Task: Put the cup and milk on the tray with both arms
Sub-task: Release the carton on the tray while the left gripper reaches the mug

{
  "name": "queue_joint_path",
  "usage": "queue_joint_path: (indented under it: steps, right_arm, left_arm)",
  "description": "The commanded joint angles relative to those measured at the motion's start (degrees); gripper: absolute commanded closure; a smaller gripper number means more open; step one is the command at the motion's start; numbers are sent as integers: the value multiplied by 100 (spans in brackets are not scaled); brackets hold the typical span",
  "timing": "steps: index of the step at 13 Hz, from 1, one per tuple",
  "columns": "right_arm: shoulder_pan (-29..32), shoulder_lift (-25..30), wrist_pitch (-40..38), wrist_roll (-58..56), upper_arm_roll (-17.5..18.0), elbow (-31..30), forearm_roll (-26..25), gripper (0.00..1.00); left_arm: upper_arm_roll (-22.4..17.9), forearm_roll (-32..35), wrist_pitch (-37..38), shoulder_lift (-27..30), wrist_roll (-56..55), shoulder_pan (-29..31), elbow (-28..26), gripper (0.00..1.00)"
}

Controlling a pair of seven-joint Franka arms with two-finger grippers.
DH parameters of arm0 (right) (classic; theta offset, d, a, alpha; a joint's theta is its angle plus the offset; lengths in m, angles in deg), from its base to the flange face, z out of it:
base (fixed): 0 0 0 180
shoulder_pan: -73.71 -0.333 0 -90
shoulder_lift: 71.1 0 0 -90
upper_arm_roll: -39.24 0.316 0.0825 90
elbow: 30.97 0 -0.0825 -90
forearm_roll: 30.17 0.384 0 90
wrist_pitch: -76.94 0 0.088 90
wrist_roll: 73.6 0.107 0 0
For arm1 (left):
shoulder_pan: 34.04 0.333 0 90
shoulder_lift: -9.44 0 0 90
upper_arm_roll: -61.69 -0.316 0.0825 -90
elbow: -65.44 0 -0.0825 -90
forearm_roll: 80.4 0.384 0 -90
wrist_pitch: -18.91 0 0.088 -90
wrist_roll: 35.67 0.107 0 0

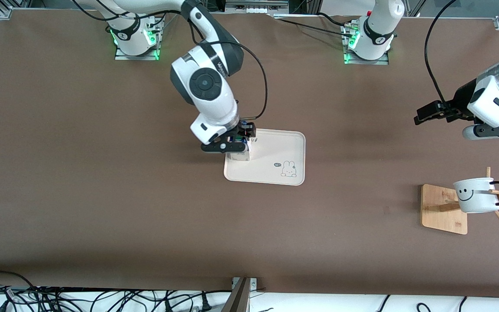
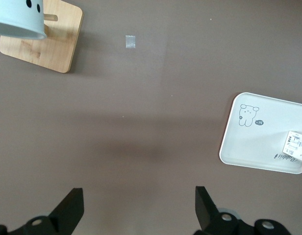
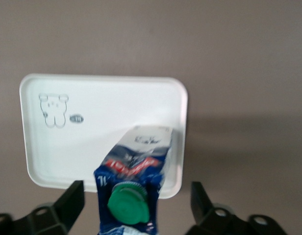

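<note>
Off-task bits on the brown table

A wooden rack (image 1: 444,209) with a flat bamboo base and slanted pegs stands toward the left arm's end of the brown table (image 1: 102,195). A small pale square of tape (image 2: 131,42) sticks to the surface near it. Black cables (image 1: 59,299) tangle along the table's nearest edge.
</note>
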Motion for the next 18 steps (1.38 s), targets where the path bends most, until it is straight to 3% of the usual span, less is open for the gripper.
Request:
queue_joint_path:
  steps: [1,3,7,11,14,16,18]
  right_arm:
    - [157,357,-639,-163,-251,317,-31,0]
    - [350,393,-1491,-565,-339,783,-39,0]
    - [1149,1085,-2575,-2584,-410,812,-57,0]
    - [2106,1946,-2972,-3570,-218,155,-127,0]
    - [3273,2580,-2832,-4222,510,-497,-399,0]
    - [3418,2695,-2849,-4285,566,-551,-444,0]
    - [3427,2678,-2840,-4268,539,-507,-452,0]
  left_arm:
    - [0,-103,631,-623,-43,72,874,0]
    - [0,-41,1100,-993,-35,99,1386,0]
    - [9,372,286,-872,-61,230,993,0]
    - [9,434,-1162,-135,-579,423,-411,0]
    - [35,521,-2525,357,-527,669,-1518,0]
    - [44,627,-3684,604,-483,784,-2231,0]
    - [53,618,-4704,509,-421,820,-2418,0]
